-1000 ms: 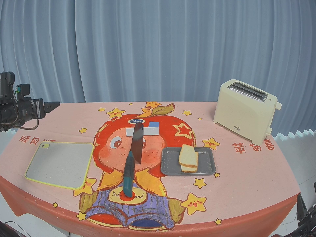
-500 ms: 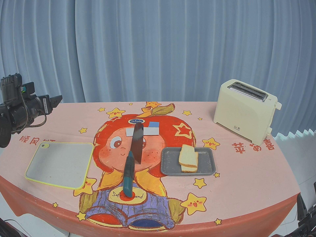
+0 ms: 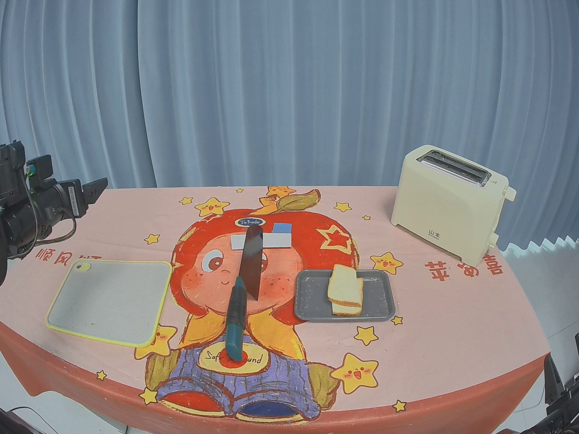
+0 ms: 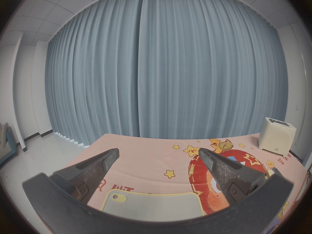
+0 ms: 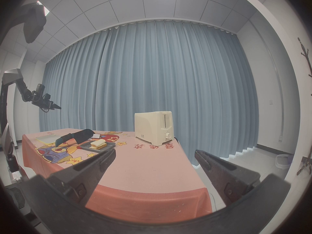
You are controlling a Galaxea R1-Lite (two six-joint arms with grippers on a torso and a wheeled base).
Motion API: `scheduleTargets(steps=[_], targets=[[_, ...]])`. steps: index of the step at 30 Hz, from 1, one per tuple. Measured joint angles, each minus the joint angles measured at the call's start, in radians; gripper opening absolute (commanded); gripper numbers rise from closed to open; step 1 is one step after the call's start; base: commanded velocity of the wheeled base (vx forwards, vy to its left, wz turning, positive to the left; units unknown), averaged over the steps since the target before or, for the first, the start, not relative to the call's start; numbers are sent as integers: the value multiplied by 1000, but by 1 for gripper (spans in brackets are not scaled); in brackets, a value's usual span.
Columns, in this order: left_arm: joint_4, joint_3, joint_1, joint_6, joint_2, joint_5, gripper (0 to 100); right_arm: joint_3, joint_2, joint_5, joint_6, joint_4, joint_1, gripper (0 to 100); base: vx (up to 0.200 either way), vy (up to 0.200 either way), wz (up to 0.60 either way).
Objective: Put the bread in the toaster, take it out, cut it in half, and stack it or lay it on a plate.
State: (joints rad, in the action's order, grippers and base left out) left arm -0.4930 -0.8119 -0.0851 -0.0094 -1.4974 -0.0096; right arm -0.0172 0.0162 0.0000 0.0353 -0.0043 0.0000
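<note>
Staging the items in a row across the pink printed table (image 3: 458, 308) looks deliberate. The grey, yellow-rimmed rectangular cutting board (image 3: 108, 299) lies at the left and the teal-handled, dark-bladed knife (image 3: 244, 290) at centre. The grey rectangular tray (image 3: 307, 308) sits just beside the knife, and the cream two-slot toaster (image 3: 449, 203) stands far right, slots upward.

The left gripper (image 4: 158, 153) hangs near the board's end of the table, fingers spread and empty. The right gripper (image 5: 155, 153), off the table's toaster end, is likewise spread.

The two white bread slices (image 3: 345, 290) rest stacked on the tray, the upper one offset. The crumb is pale and the crust tan, so they are apparently untoasted.
</note>
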Motion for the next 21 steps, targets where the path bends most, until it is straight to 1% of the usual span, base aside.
scheduleTargets(steps=[11,21], targets=[[1,109,0,0,186,-3,100,0,0,0,0,0,0,100,0,0,0],[11,143,-1,2,342,-31,100,0,0,0,0,0,0,100,0,0,0]])
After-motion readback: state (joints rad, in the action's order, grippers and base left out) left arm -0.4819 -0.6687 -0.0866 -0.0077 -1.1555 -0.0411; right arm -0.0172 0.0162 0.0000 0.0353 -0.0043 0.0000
